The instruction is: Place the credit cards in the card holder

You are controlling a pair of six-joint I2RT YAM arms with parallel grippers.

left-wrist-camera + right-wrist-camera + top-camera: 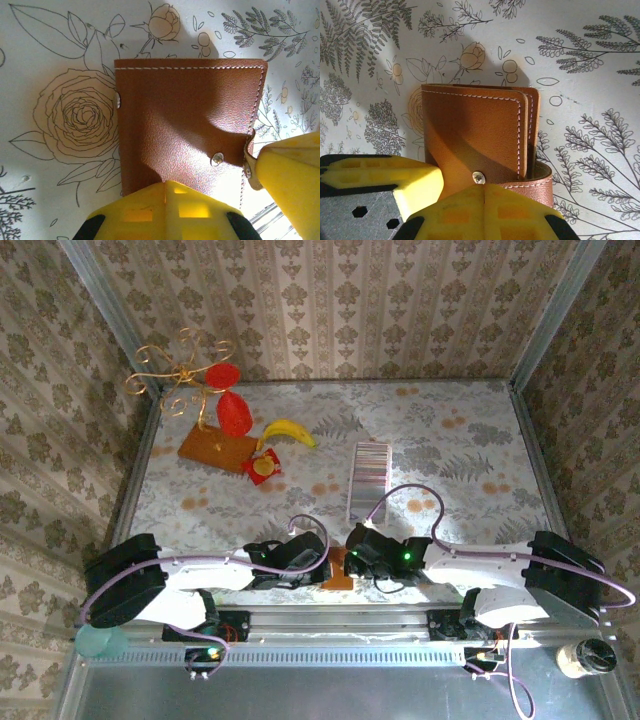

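At the card holder [185,125], left fingers [145,212] and right fingers [510,210] sit closed

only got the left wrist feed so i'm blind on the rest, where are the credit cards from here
Observer: The credit cards lie in an overlapped strip on the table, farther from the arm bases than the card holder and slightly toward the right arm's side.
Operator: is the right gripper shut or open
Observer: Shut. In its own wrist view the right gripper has its fingertips together at the holder's near edge, beside the snap. I can't tell if it pinches any leather.
Operator: anything lying near the cards
Observer: A banana and a small red square lie to the left of the strip, apart from it.
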